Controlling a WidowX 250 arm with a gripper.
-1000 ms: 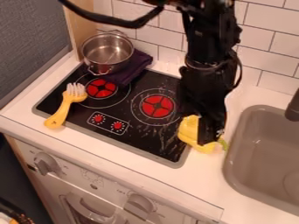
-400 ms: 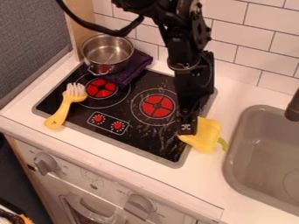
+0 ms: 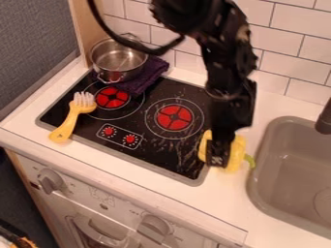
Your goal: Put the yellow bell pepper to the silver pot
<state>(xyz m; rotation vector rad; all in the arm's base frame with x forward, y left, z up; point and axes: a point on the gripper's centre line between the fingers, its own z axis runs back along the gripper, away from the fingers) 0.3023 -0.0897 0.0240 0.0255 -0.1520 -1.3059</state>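
The gripper (image 3: pixel 218 157) hangs over the stove's right edge, directly in front of the yellow bell pepper (image 3: pixel 237 152) and covering its middle. Yellow shows on both sides of the gripper, and the pepper's green stem points right toward the sink. The pepper lies on its side, partly on the stove's edge and partly on the white counter. At the back left stands the silver pot (image 3: pixel 119 59), with no lid, on a folded purple cloth near the rear left burner. How the fingers stand around the pepper is hidden.
A yellow-handled brush (image 3: pixel 72 116) lies on the left of the black stove (image 3: pixel 152 154). The grey sink (image 3: pixel 256 193) is at the right, with a dark faucet at its edge. White tiled wall (image 3: pixel 294 46) runs behind the counter.
Since the previous frame, the gripper has shifted right and lower in the view, from the pepper's left edge to over its middle. Earlier it had moved left off the pepper.
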